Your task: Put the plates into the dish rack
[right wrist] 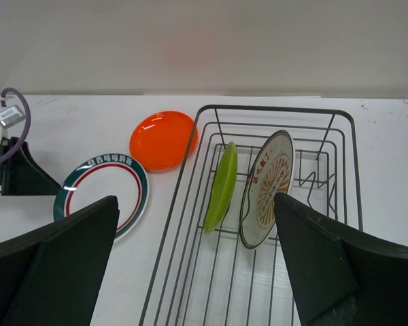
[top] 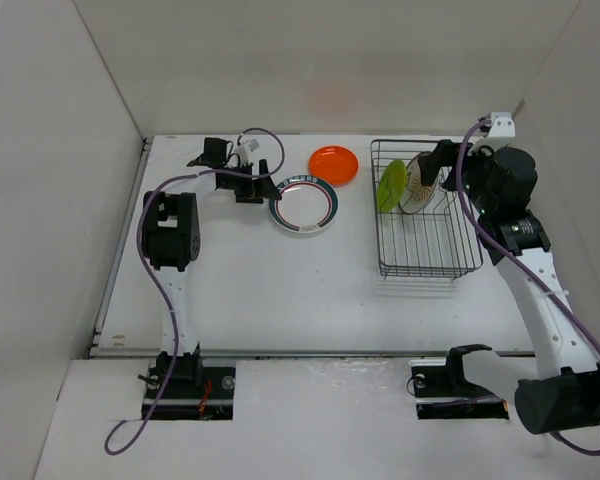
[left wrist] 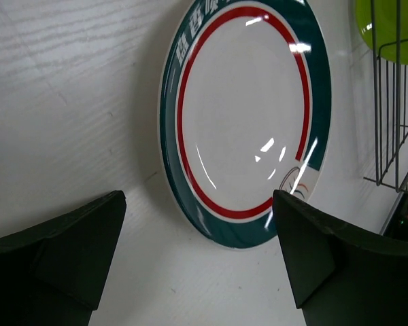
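The white plate with the green and red rim band point(top: 303, 204) lies flat on the table; it fills the left wrist view point(left wrist: 245, 119). My left gripper point(top: 263, 188) is open and empty just left of its edge. The orange plate point(top: 334, 164) lies flat behind it. The black wire dish rack point(top: 427, 250) holds the lime-green plate point(top: 389, 186) and the sunburst plate point(top: 417, 186), both on edge; they also show in the right wrist view point(right wrist: 221, 187) point(right wrist: 265, 189). My right gripper point(top: 432, 166) is open and empty above the rack's far end.
White walls enclose the table on three sides. The rack's near half point(right wrist: 258, 285) holds no plates. The left arm's purple cable point(top: 160, 290) hangs along the table's left side.
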`<action>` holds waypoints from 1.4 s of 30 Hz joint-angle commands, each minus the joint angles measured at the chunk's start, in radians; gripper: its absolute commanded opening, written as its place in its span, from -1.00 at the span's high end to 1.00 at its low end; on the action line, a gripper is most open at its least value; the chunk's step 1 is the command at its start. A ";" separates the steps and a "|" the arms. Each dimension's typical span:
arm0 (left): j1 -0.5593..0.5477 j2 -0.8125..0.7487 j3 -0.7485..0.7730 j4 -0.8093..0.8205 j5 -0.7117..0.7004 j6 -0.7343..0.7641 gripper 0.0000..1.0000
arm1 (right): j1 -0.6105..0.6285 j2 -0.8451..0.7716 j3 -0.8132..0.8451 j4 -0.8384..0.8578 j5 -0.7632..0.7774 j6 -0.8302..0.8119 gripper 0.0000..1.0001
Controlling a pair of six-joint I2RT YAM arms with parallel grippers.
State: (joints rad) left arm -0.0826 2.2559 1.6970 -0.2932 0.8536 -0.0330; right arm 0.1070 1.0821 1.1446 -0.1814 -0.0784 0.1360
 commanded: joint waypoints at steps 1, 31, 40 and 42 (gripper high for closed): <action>0.000 0.079 0.030 -0.027 -0.054 -0.051 -0.78 | 0.016 -0.010 0.026 -0.006 0.015 0.011 -1.00; -0.083 0.084 0.037 -0.083 -0.141 -0.084 1.00 | 0.016 -0.034 -0.013 -0.024 0.003 0.039 -1.00; -0.017 -0.219 0.019 -0.302 0.300 0.249 1.00 | 0.076 0.042 -0.081 0.094 -0.317 0.039 -1.00; -0.005 -0.269 0.058 -0.393 0.362 0.315 1.00 | 0.098 0.078 -0.091 0.149 -0.442 0.039 -1.00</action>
State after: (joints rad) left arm -0.1146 2.1628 1.6699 -0.5430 1.0111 0.1341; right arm 0.1749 1.1328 1.0626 -0.1635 -0.3149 0.1669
